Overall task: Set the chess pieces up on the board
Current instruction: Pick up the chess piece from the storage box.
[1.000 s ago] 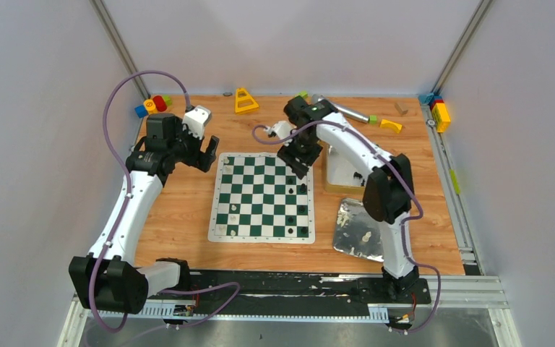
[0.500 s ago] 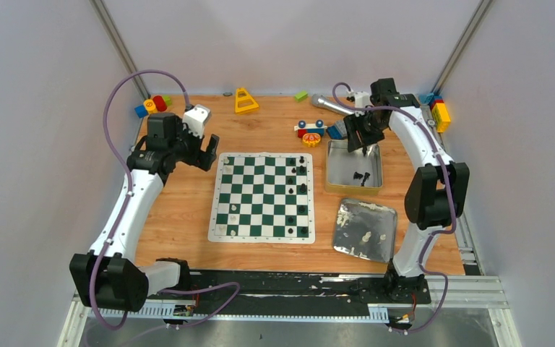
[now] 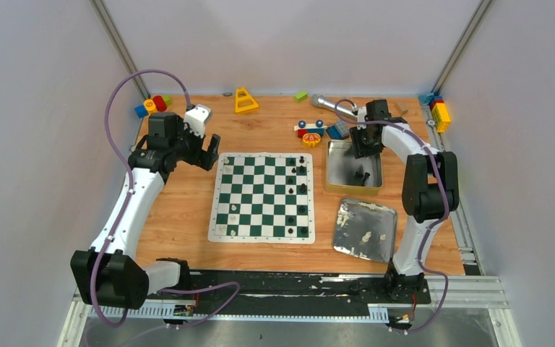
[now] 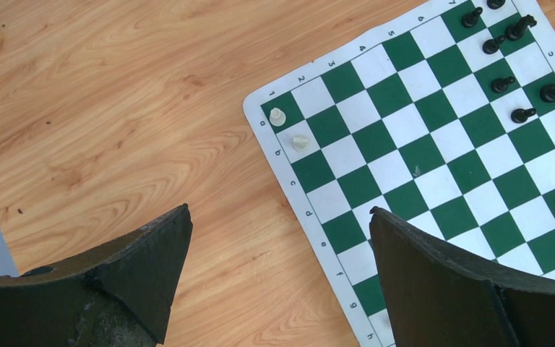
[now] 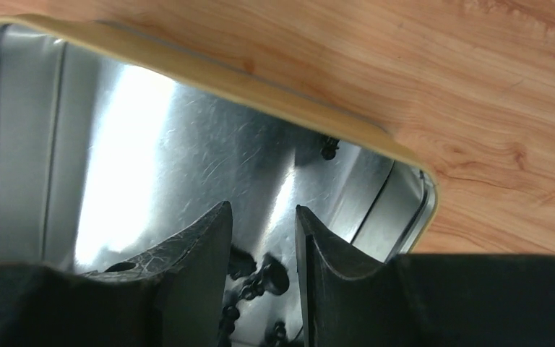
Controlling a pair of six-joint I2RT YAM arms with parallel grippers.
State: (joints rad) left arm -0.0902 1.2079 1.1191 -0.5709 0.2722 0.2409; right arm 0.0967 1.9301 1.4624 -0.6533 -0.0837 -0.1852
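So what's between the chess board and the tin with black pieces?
Just a thin strip of bare wooden table between board and tin, shown in the top view.

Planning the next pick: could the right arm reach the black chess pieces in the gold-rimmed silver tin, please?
Probably yes: the right pincer hangs over the gold-rimmed silver tin, black chess pieces just beneath, nothing between.

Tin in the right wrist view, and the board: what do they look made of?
The tin looks like thin sheet metal, bare and shiny inside: it mirrors the light and shows fine scratches. The board seems a thin, flexible printed mat, perhaps vinyl, with a matte finish: it lies flat on the table, has a rounded corner and shows no glare.
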